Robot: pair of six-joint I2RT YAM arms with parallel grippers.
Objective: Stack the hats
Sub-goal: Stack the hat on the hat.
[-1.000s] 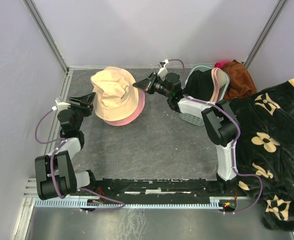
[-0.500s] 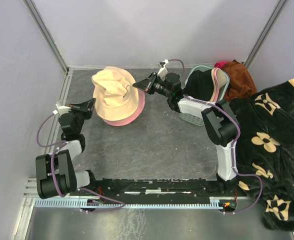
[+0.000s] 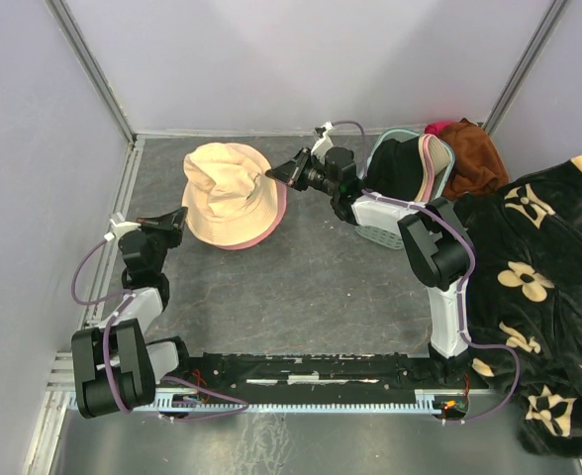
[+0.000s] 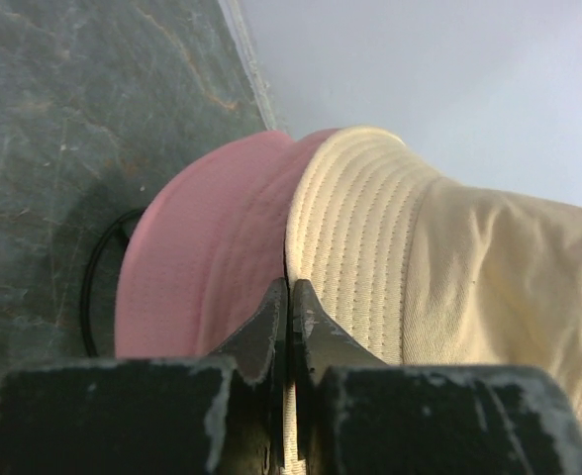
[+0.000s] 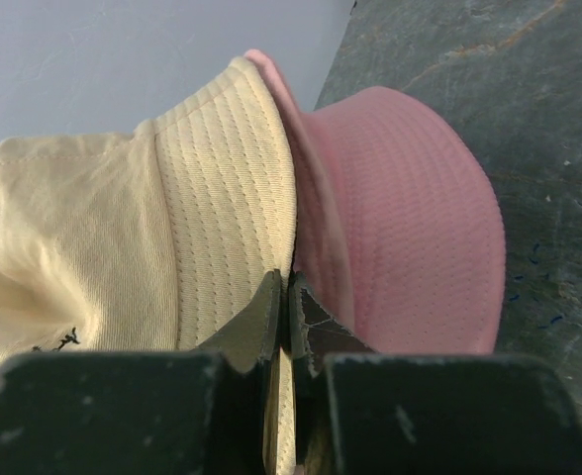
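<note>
Beige hat (image 3: pixel 227 188) sits crown-up over pink hat (image 3: pixel 275 216), far-left part of the worktop (image 3: pixel 301 287). Beige crown is creased and dented; only a crescent of pink brim shows at its near and right edge. More hats (image 3: pixel 427 166) stand on edge in the teal basket (image 3: pixel 375 236) at right, pink rim visible.

Left gripper (image 3: pixel 179 216) is at the stack's left edge and right gripper (image 3: pixel 274 175) at its right edge, both well above the worktop. The top view doesn't show the jaws. The wrist views do: on each, the fingers are pressed together with a sliver of beige brim between them, so both pinch the beige hat. The wrist views also show the beige brim's stitched rows, the woven pink fabric under it, and the pink brim sticking out past the beige one.

Worktop is dark grey and stone-like, scuffed. Plain pale lilac walls (image 3: pixel 321 59) with metal corner posts. Rust-brown cloth (image 3: pixel 474 158) is behind the basket, and a black blanket (image 3: pixel 543 267) with beige flowers is heaped on the right.
</note>
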